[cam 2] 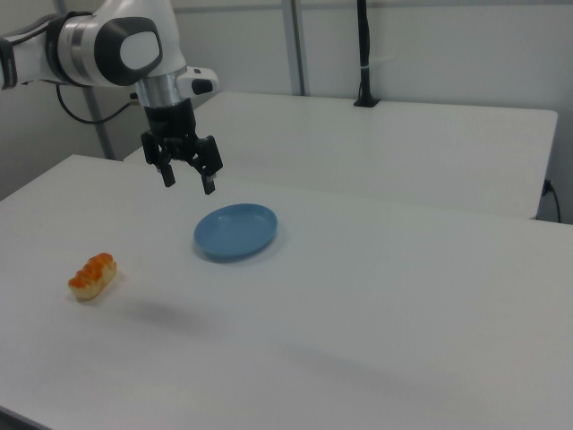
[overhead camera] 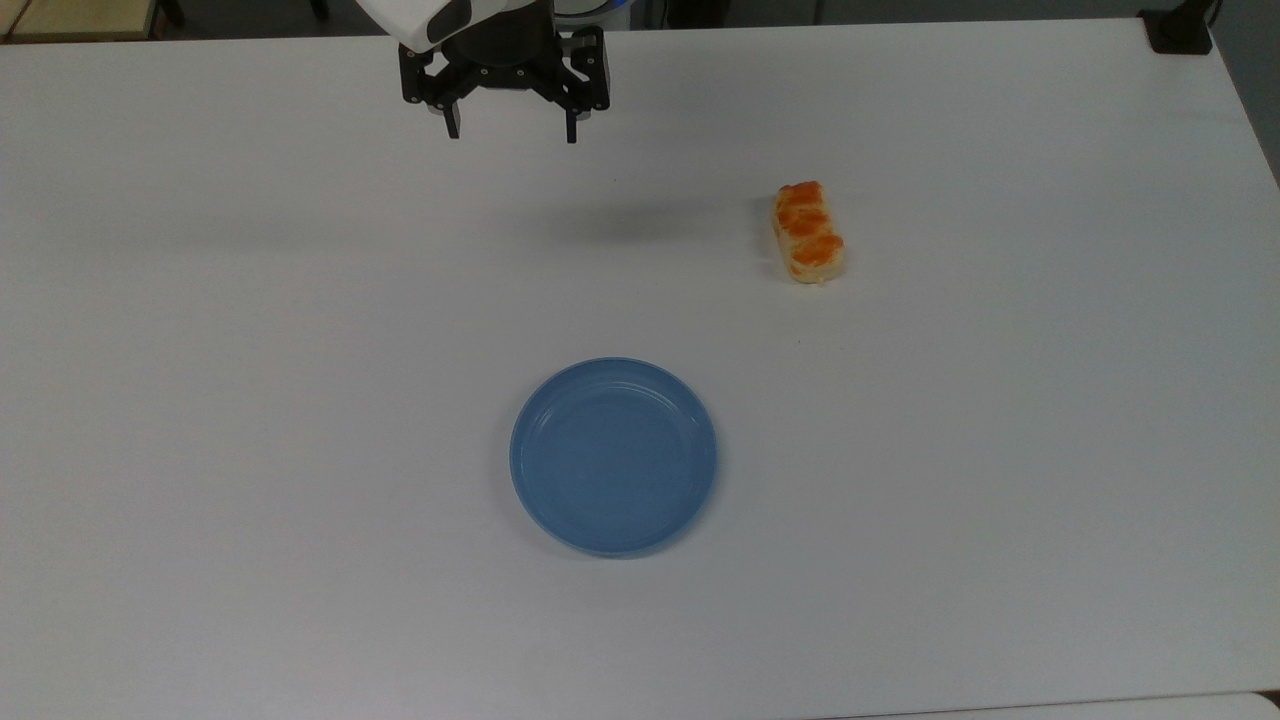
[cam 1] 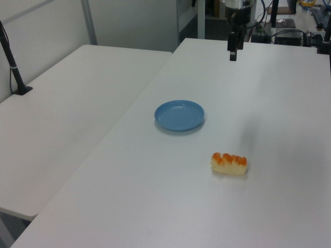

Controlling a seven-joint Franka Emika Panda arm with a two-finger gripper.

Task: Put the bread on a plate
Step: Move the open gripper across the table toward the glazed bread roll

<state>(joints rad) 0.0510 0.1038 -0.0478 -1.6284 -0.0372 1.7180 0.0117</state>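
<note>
The bread [overhead camera: 808,232], a pale-yellow bun with orange-brown glazed bumps, lies on the white table toward the top view's right. It also lies near the left view's lower right [cam 1: 229,163] and at the right view's left [cam 2: 92,275]. The round blue plate [overhead camera: 613,455] sits empty near the table's middle [cam 1: 179,114] [cam 2: 235,230]. My gripper [overhead camera: 512,132] hangs open above the table at the top view's upper edge, well apart from both, with nothing between its fingers [cam 2: 188,182] [cam 1: 233,55].
A second white table [cam 1: 77,108] adjoins this one on the left view's left. A black post [cam 2: 363,54] stands on it. Cables and equipment [cam 1: 289,31] lie beyond the table's far end.
</note>
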